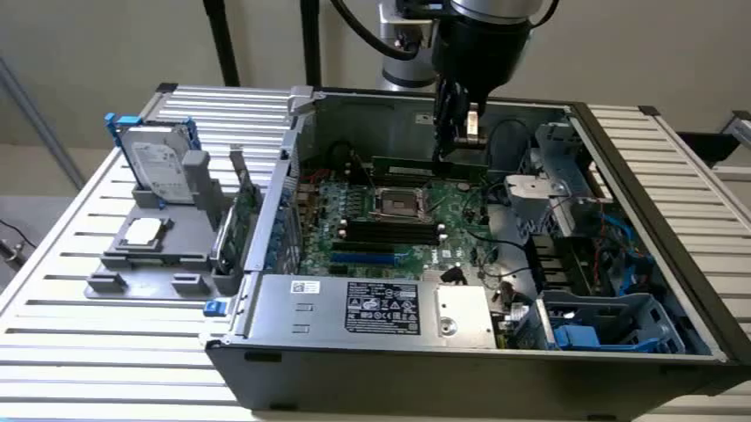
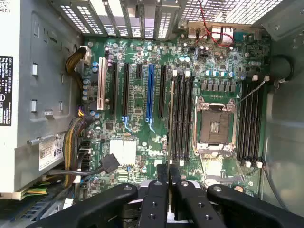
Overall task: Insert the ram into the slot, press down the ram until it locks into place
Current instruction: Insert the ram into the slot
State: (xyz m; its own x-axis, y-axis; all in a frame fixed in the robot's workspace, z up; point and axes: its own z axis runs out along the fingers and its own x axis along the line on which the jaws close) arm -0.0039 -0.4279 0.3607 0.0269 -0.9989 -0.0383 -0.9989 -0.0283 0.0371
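Note:
My gripper (image 1: 449,156) hangs inside the open computer case, above the green motherboard (image 1: 463,198). It is shut on the ram (image 1: 405,167), a long thin green stick held level and lengthwise along the slots. In the wrist view the gripper (image 2: 168,175) has its black fingertips (image 2: 162,173) pressed close together, with the ram edge-on between them. Several parallel black memory slots (image 2: 182,118) lie below and ahead of the fingers, beside the square metal CPU socket (image 2: 214,127). A second group of like slots (image 2: 250,118) lies on the socket's other side. All slots look unfilled. From outside, the near slots (image 1: 382,233) show in front of the CPU socket (image 1: 399,204).
The case walls ring the board. A power supply (image 1: 364,308) fills the front, and a drive cage (image 1: 610,321) with cables stands at the exterior view's right. A blue slot (image 2: 150,92) and cable bundle (image 2: 76,142) lie near the power supply (image 2: 28,95). A hard drive (image 1: 158,167) stands outside.

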